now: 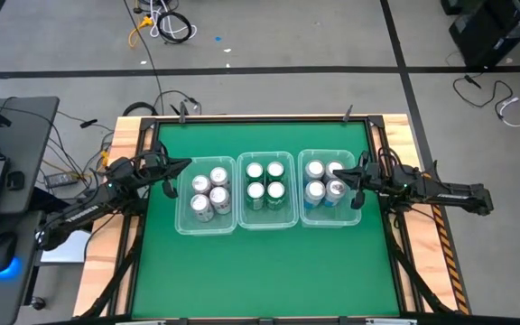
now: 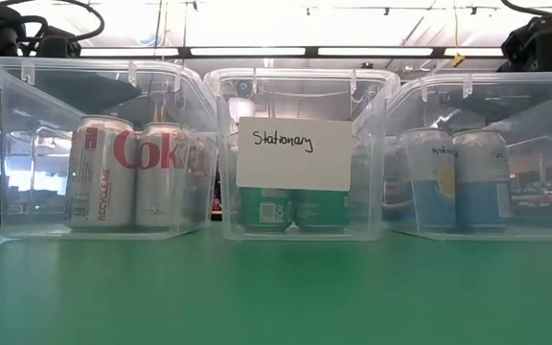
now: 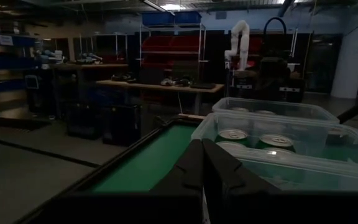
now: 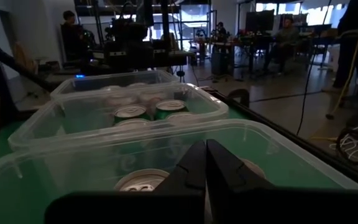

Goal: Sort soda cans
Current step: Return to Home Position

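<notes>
Four Coke cans [image 2: 161,174], one "Stationary" card [image 2: 293,153]

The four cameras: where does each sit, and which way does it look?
High view: above the table, straight down on three bins; both arms show, left gripper and right gripper at the row's ends.
Low view: tabletop height, facing the bins' fronts; dark arm parts in upper corners.
Left wrist view: on the left arm, looking along the row past its shut fingers.
Right wrist view: likewise from the opposite end.
Shared: all show the middle bin's green cans.
</notes>
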`<state>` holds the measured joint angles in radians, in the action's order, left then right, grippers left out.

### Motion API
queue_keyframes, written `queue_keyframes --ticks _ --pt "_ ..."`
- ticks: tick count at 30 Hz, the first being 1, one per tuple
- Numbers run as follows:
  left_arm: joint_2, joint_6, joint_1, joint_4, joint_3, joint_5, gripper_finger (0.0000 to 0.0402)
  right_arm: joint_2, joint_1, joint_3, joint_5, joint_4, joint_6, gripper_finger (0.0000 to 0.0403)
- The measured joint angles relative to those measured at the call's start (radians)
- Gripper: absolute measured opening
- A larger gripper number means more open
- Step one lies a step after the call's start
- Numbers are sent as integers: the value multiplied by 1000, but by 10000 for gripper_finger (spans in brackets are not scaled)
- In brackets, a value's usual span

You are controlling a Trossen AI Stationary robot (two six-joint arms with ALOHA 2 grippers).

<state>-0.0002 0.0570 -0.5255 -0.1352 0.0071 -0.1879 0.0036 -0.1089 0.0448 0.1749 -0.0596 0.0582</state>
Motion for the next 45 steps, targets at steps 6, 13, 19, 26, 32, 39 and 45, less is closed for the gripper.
queue_keyframes --ticks 6,13,19,26,32,39,45 --pt "0 0 0 0 0 0 1 0 0 0 0 0 15 2" --pt "0 0 0 0 0 0 1 0 0 0 0 3 12 2" --pt "0 0 0 -1 0 0 1 0 0 0 0 5 10 6" --pt "0 1 0 -1 0 0 1 0 0 0 0 6 10 4" --pt "0 0 0 -1 0 0 1 0 0 0 0 6 10 2" --pt "0 0 0 -1 0 0 1 0 0 0 0 6 10 7" --pt "0 1 0 -1 -1 0 1 0 0 0 0 6 10 3"
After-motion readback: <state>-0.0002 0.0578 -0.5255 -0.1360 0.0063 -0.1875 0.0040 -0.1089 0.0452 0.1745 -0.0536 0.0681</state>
